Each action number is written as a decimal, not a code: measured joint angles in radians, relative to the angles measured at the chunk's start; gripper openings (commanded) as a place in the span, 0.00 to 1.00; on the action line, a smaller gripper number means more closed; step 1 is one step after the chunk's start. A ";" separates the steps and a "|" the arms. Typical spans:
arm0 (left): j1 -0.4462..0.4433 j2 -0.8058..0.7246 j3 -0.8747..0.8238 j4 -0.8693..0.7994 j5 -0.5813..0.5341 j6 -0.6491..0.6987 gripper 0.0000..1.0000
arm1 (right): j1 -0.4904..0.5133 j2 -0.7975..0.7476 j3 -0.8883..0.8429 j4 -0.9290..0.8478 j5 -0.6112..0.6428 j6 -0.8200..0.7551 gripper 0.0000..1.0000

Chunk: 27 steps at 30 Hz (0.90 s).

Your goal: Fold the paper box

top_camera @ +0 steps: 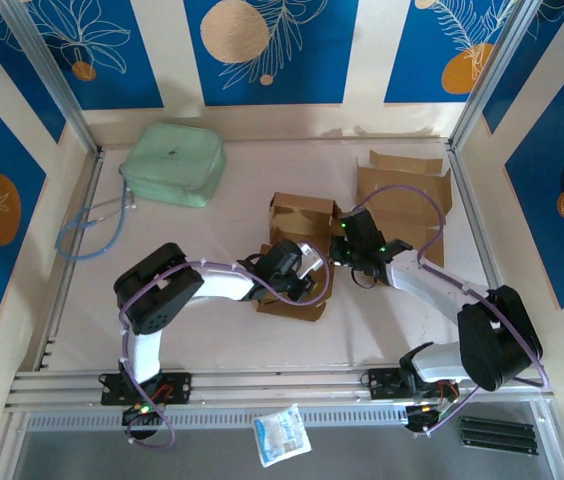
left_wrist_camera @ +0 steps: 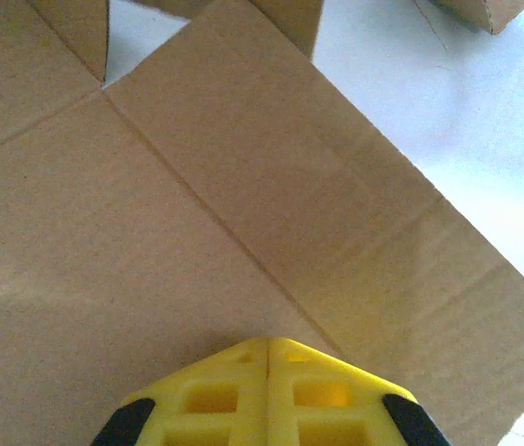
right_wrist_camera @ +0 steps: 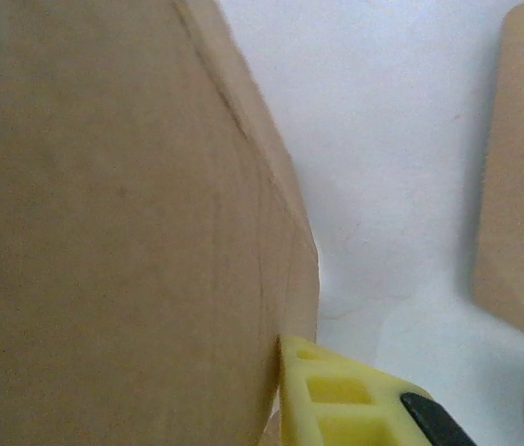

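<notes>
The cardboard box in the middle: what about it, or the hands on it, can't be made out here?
- Top view: the arms cover the near half of the box, hiding its folds.
- Right wrist view: the right hand shows one yellow finger; cardboard hides the other, so open or shut is unclear.
- Left wrist view: the frame edges cut off the panel under the shut left hand.

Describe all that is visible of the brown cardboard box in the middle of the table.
The brown corrugated cardboard box is half folded: far walls and flaps stand up, the near panel lies flat on the white table, creases showing. The shut left gripper sits over the flat panel; the right gripper is against a raised wall.
</notes>
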 measured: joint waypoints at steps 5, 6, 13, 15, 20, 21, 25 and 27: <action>0.000 0.000 0.000 0.000 0.000 0.000 0.00 | 0.027 0.039 0.043 -0.030 0.014 0.034 0.14; 0.000 0.000 0.000 0.000 0.000 0.000 0.00 | 0.029 0.043 0.054 -0.041 0.020 0.036 0.13; 0.000 -0.002 0.000 -0.001 -0.001 0.004 0.02 | 0.014 0.058 0.071 -0.086 0.068 -0.019 0.10; 0.000 -0.008 0.000 -0.010 -0.001 0.004 0.11 | 0.007 0.063 0.071 -0.089 0.070 -0.041 0.10; 0.000 -0.056 -0.023 -0.066 0.004 -0.011 0.27 | 0.001 0.067 0.071 -0.089 0.074 -0.063 0.09; 0.000 -0.064 -0.026 -0.075 0.009 -0.017 0.29 | 0.001 0.068 0.071 -0.089 0.073 -0.066 0.09; 0.000 -0.071 -0.026 -0.082 0.048 -0.031 0.28 | 0.001 0.074 0.071 -0.086 0.074 -0.074 0.09; 0.000 -0.064 -0.022 -0.087 0.066 -0.039 0.26 | 0.001 0.080 0.071 -0.080 0.073 -0.078 0.09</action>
